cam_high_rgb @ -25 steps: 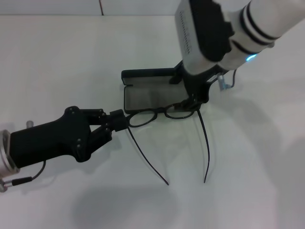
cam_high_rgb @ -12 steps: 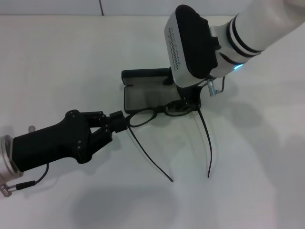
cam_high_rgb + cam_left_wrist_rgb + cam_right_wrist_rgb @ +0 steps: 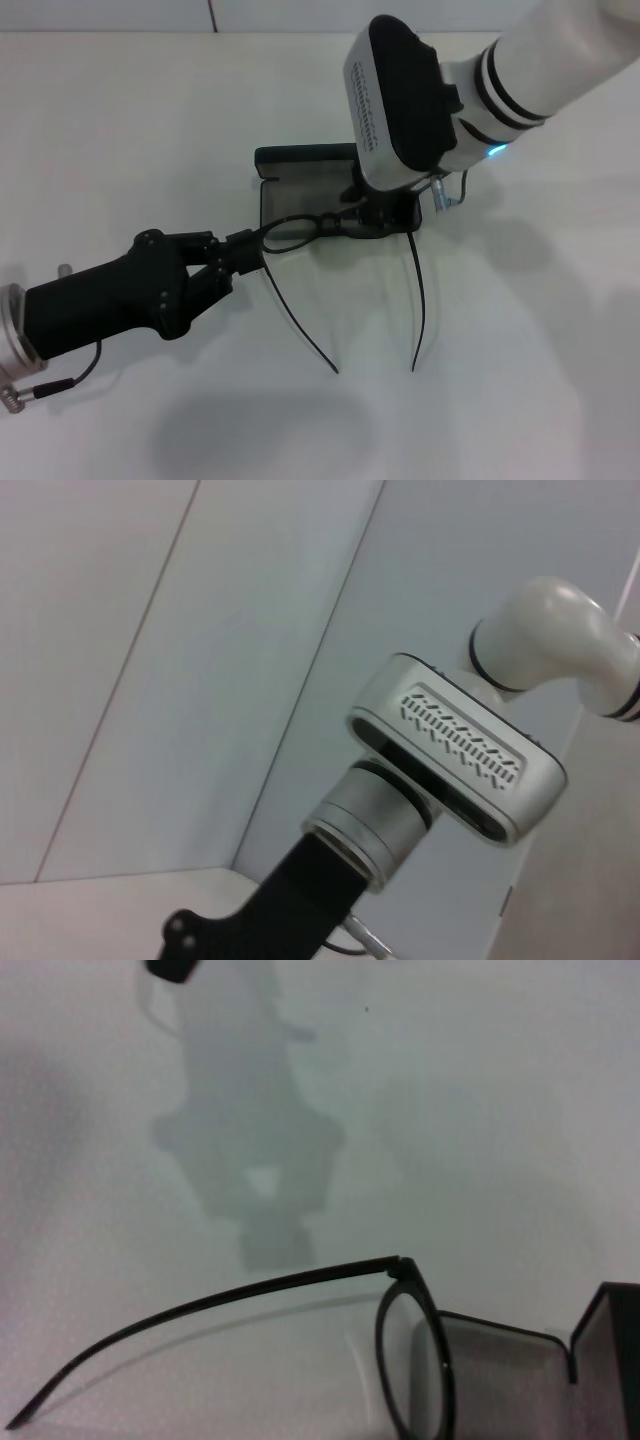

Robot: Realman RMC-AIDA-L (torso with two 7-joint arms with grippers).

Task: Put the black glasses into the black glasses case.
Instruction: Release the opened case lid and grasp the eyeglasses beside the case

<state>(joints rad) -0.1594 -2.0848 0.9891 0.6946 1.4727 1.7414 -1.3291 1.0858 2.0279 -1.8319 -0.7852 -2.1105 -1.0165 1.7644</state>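
The black glasses [image 3: 305,225] have thin frames and both temple arms spread toward the table's front. They are held level over the front edge of the open black glasses case [image 3: 292,192], whose grey lining shows and whose lid [image 3: 305,156] stands at the back. My left gripper [image 3: 252,248] is shut on the glasses' left end. My right gripper [image 3: 383,214] is closing on their right end, with its fingers mostly hidden under the wrist. The right wrist view shows one lens [image 3: 412,1360], a temple arm [image 3: 200,1305] and the case's rim [image 3: 612,1345].
The white table [image 3: 520,330] surrounds the case. The left wrist view shows the right arm's white wrist link [image 3: 455,755] and black gripper against a wall. A small dark part [image 3: 175,968] shows at the edge of the right wrist view.
The glasses have moved only slightly back toward the case. The lenses now hang over its grey tray, and the temple tips have drawn slightly away from the table's front. The right wrist has shifted left.
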